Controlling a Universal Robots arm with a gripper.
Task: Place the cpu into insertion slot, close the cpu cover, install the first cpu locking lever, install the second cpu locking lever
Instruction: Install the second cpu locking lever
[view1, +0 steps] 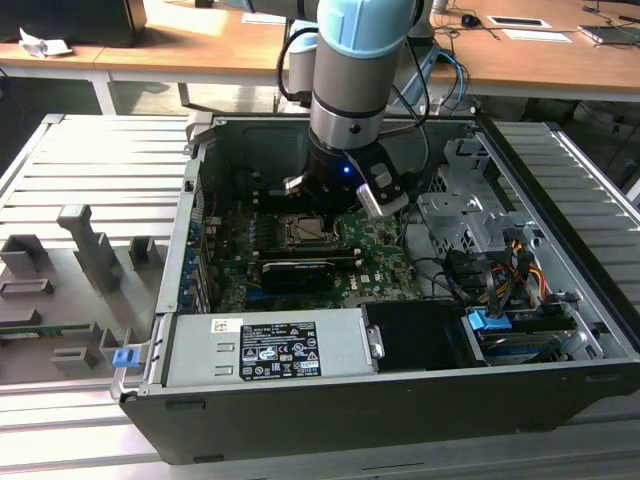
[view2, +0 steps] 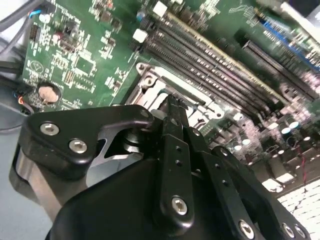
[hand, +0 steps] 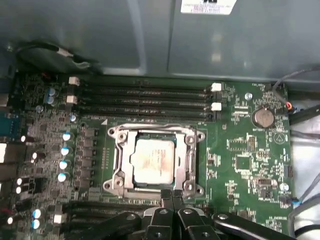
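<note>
The small flat square cpu (hand: 154, 160) with its dull silver-beige metal top already sits inside the insertion slot (hand: 126, 161), the square dark socket with a black rim, in the middle of the green motherboard (hand: 245, 155). The cpu cover (hand: 191, 162), a thin silver metal frame with a square window, lies flat around the chip, so seating and closing look done. A thin wire lever appears to run along the cover's edge nearest the long black memory slots (hand: 142, 97), though whether either lever is latched is hard to judge.

The black gripper (hand: 172, 196) sits at the cover's edge farthest from those memory slots, its fingers (hand: 166, 197) pressed together with nothing between them.

The first wrist view looks straight down on the socket and shows the chip's face through the window. The second wrist view looks along the gripper (view2: 172, 102) and shows its tips right at the cover's rim (view2: 150, 80). The exterior view shows the grey computer case (view1: 300, 420) with the arm reaching down over the socket (view1: 312, 232).
</note>
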